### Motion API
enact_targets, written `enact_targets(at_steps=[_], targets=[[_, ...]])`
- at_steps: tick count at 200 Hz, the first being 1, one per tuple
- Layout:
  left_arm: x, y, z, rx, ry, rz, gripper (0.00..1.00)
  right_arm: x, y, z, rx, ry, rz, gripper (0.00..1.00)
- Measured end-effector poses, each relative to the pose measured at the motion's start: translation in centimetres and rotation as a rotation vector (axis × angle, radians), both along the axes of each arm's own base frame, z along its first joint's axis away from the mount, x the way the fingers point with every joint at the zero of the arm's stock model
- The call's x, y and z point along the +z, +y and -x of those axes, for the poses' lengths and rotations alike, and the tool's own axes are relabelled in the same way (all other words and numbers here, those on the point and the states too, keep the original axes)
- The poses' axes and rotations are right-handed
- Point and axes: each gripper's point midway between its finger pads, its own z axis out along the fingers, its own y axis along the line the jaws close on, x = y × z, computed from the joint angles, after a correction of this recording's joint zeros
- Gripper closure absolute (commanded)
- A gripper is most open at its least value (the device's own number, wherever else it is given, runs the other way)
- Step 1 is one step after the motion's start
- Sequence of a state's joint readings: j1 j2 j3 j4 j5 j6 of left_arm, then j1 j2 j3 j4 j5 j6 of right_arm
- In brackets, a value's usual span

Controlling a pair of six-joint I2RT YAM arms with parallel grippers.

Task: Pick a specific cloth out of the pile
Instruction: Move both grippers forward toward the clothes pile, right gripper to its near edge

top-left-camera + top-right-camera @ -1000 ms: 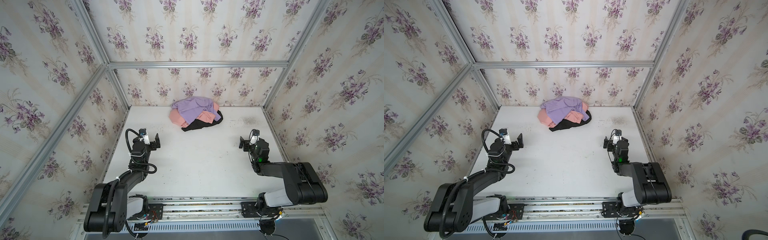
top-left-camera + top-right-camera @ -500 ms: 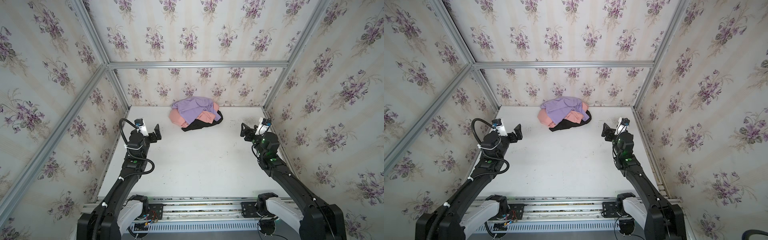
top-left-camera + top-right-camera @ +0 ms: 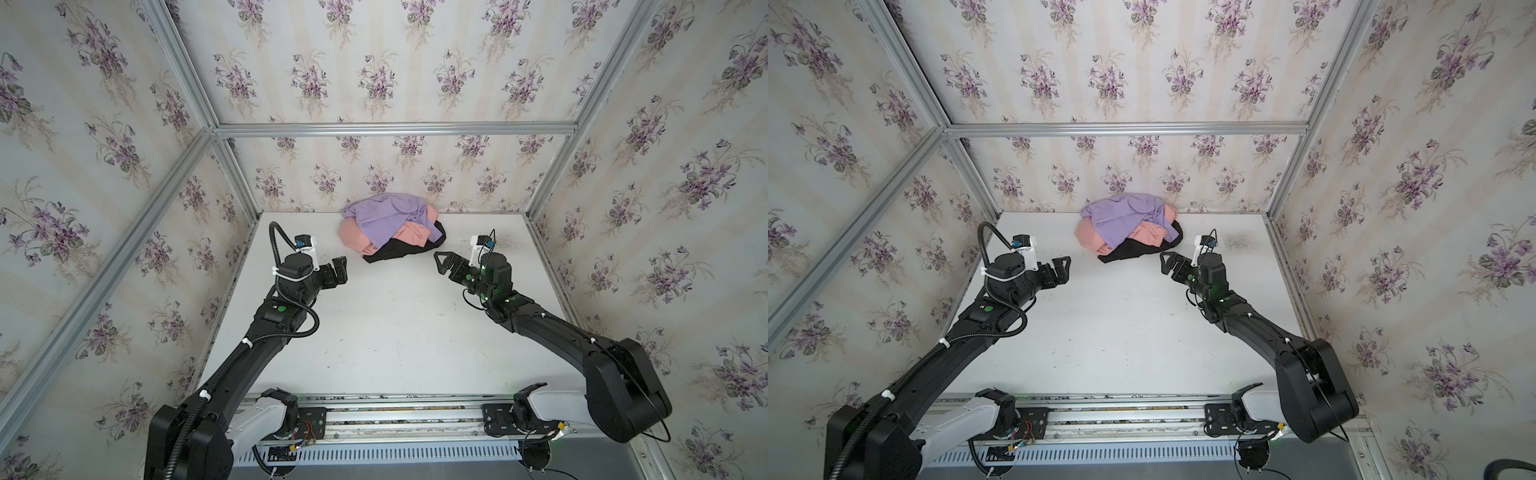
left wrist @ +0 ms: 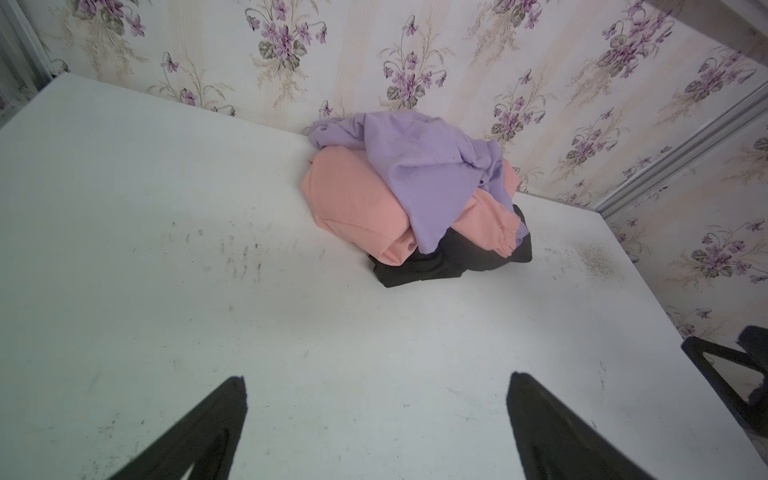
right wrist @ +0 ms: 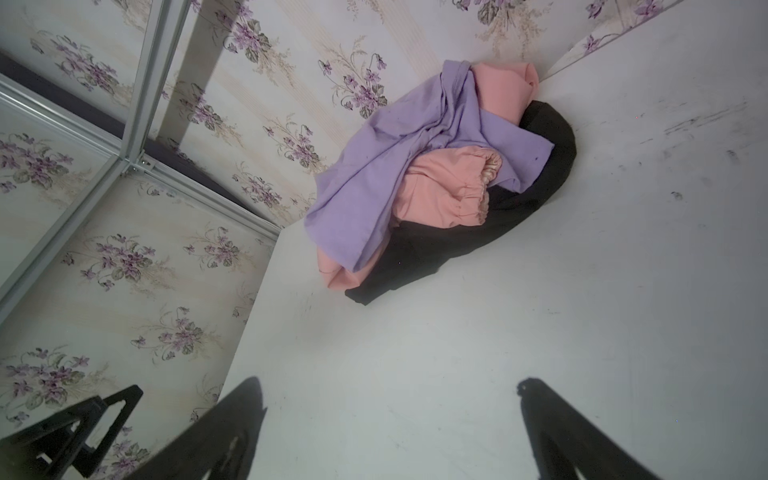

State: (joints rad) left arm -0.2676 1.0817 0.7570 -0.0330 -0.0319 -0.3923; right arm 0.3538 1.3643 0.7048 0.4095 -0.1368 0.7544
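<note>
Cloth [image 3: 390, 254], plain black, lay at the bottom of the pile [image 3: 409, 236] in the upper centre of both top views, against the back wall. A pink garment [image 3: 353, 237] and a lilac garment [image 3: 382, 218] covered most of it on the white surface [image 3: 395, 332]. The left tool [image 3: 340, 269] hovered left of the pile and the right tool [image 3: 439, 262] right of it, each near it but apart. Both tools were spread wide, holding and touching nothing.

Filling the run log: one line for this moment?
stage: pre-grasp | left pincer: open, empty | right pincer: open, empty | black cloth: bottom of pile
</note>
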Motion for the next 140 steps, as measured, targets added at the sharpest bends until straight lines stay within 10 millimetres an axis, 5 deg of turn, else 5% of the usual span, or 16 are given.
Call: enact_targets(at_steps=[140], targets=[[-7.9, -3.7, -2.5, -0.063, 0.303, 0.125, 0.0, -5.4, 4.9, -7.3, 0.004, 0.227, -0.201, 0.0]])
